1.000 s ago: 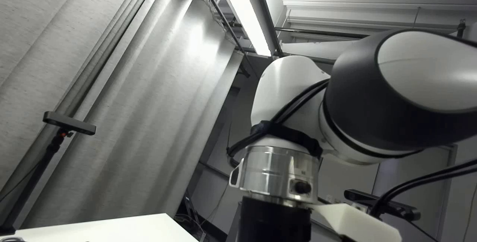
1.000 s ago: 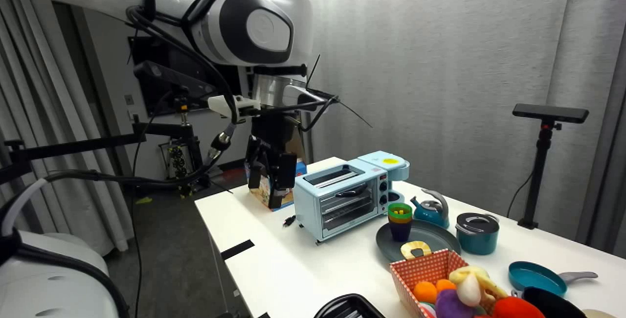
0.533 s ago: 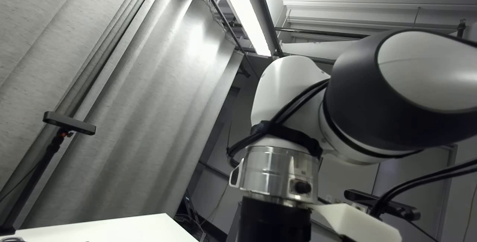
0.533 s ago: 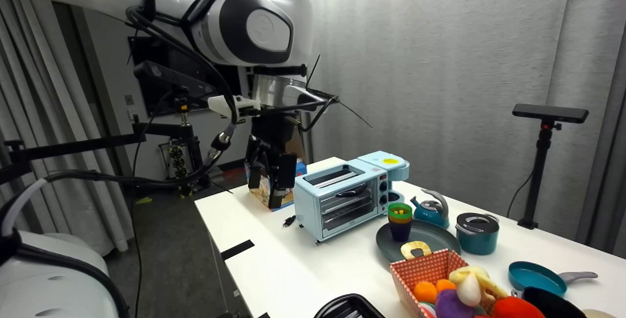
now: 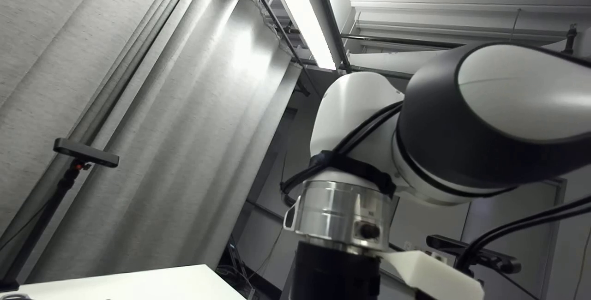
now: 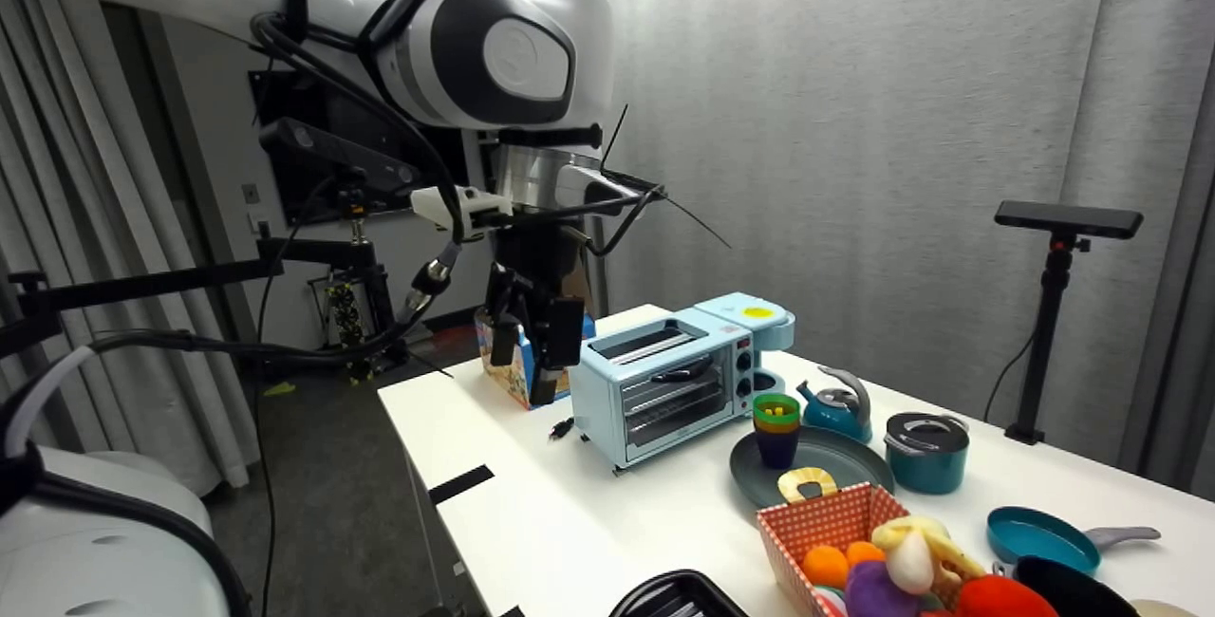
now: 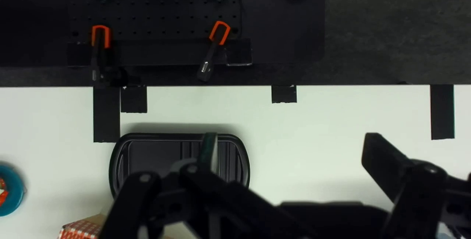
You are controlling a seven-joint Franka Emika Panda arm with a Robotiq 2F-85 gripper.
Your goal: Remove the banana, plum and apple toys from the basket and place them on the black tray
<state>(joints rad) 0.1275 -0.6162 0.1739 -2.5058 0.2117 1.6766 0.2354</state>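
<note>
Grey curtain (image 6: pixel 854 104) behind a white table (image 6: pixel 570 522); the arm (image 6: pixel 517 57) bends down over it.
The gripper (image 7: pixel 292 151) hangs spread, its 2 fingers (image 7: pixel 382 161) well apart. The checked basket (image 6: pixel 821 524) holds the banana (image 6: pixel 897 533) and purple toy (image 6: pixel 873 590), red toy (image 6: pixel 1001 598) beside them; the black tray (image 7: pixel 151 152) lies near the table's edge, tabletop (image 7: pixel 316 128) running beside it.

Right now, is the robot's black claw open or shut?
Open: the wrist view shows the gripper with its two fingertips wide apart.
</note>
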